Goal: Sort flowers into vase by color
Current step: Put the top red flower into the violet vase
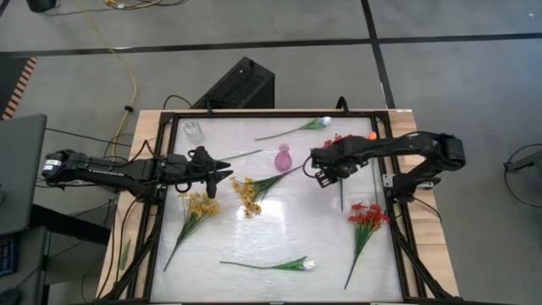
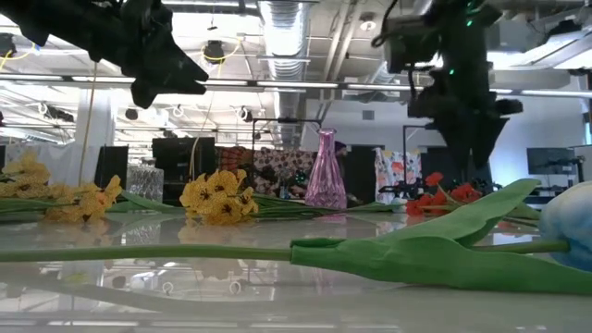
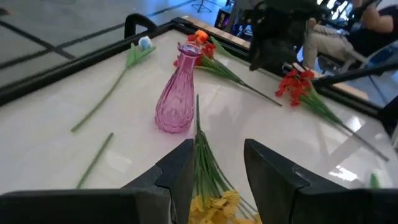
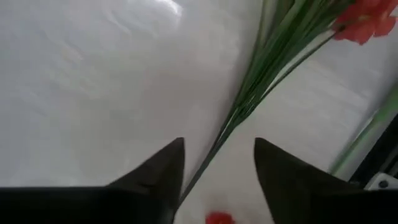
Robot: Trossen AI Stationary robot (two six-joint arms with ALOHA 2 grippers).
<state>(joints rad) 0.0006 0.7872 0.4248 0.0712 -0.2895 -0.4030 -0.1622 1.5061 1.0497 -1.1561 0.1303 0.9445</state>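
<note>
A pink glass vase (image 1: 283, 158) stands upright mid-table, and a clear vase (image 1: 193, 131) stands at the far left. Two yellow sprays (image 1: 247, 195) (image 1: 201, 204), a red cluster (image 1: 368, 215), a red stem (image 4: 249, 93) and two white buds (image 1: 305, 264) (image 1: 322, 124) lie flat on the table. My left gripper (image 3: 217, 168) hangs open near the blooms of one yellow spray, left of the pink vase. My right gripper (image 4: 217, 168) points down, open, over the red flower's green stems, right of the vase (image 3: 177, 93). Neither gripper touches anything.
A black rail (image 1: 254, 113) frames the white table top. A small orange bloom (image 3: 200, 36) lies beyond the pink vase near the far rail. A black box (image 1: 241, 83) sits on the floor past the far edge. A seated person (image 3: 348, 31) shows beyond the table.
</note>
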